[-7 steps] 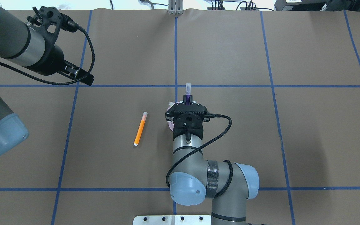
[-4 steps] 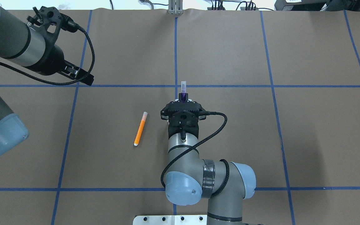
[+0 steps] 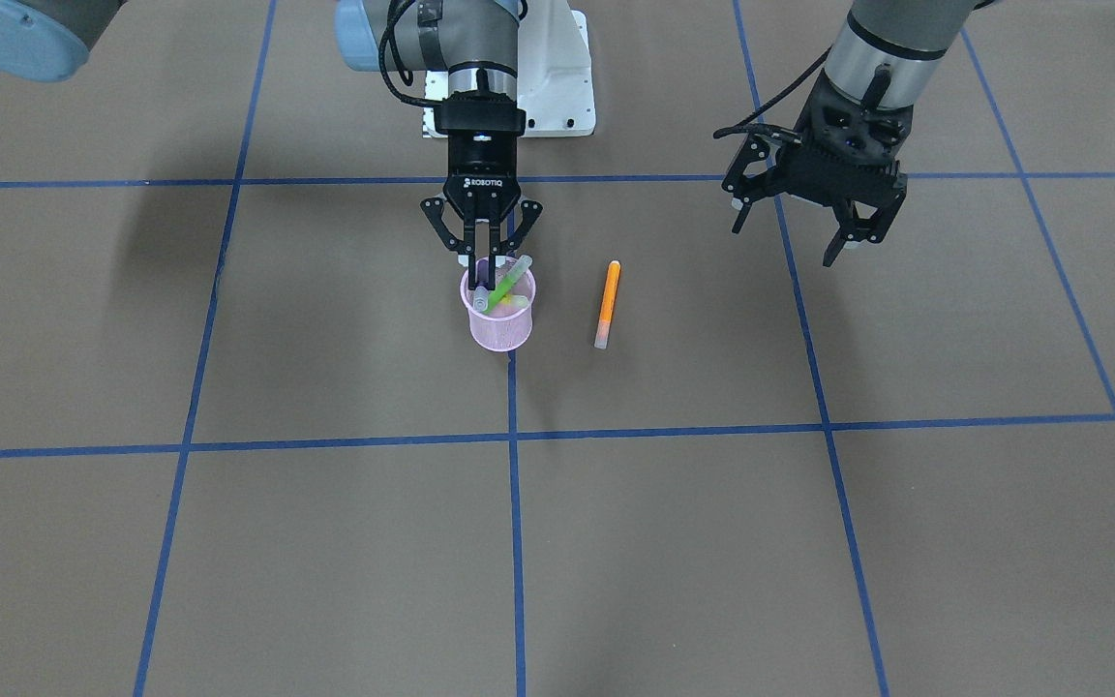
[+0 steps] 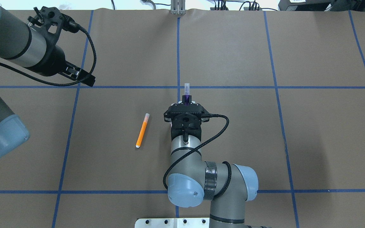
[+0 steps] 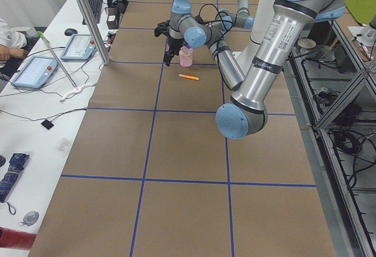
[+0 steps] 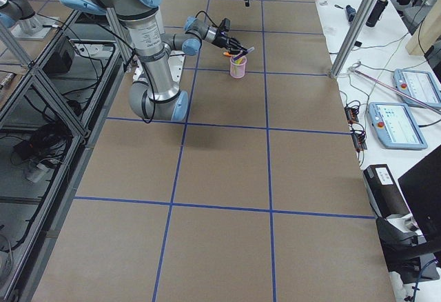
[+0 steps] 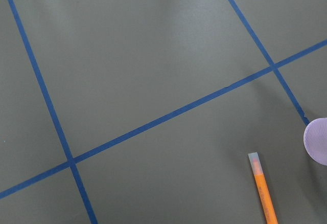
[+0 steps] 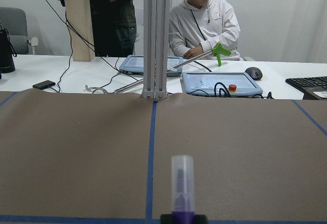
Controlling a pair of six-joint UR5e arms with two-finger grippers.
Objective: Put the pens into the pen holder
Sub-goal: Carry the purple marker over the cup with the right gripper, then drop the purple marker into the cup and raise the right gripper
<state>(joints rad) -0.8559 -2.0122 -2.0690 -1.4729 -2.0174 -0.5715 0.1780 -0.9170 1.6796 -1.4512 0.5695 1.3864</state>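
The right hand (image 3: pixel 482 254) pinches the purple pen (image 4: pixel 186 92), whose cap points straight out past it, over the cup (image 3: pixel 499 327). The left hand (image 3: pixel 795 232) is spread.

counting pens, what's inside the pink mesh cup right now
A green pen leans out of the pen holder, what looks like a yellow pen beside it. The right gripper holds the purple pen across the opening; whether its tip is inside is hidden by the gripper.

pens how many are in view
4: orange pen lying on the table, purple pen in the right pincer at the holder, green pen and yellow pen inside it.
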